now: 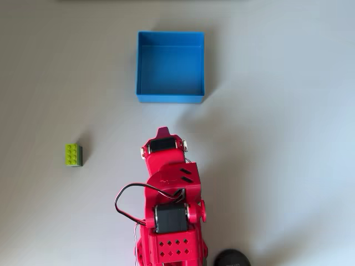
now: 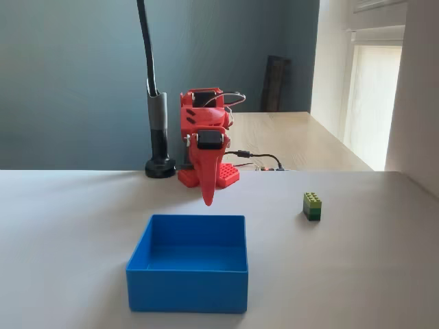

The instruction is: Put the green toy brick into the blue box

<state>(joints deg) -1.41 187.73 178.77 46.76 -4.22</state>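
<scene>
The green toy brick [image 1: 73,154] stands by itself on the pale table at the left of the overhead view; in the fixed view the green toy brick [image 2: 312,205] is at the right. The blue box [image 1: 170,98] sits at the top middle, nothing inside it, and its front wall [image 2: 186,291] is close to the fixed camera. My red gripper [image 1: 162,133] hangs between the arm's base and the box, pointing down. Its fingers [image 2: 208,197] taper together into one tip with nothing between them, a little above the table, well apart from the brick.
A black stand base [image 2: 160,166] with an upright pole is beside the arm's base, and the same black base [image 1: 232,258] shows at the bottom edge of the overhead view. Cables trail behind the arm. A wooden table stands further back.
</scene>
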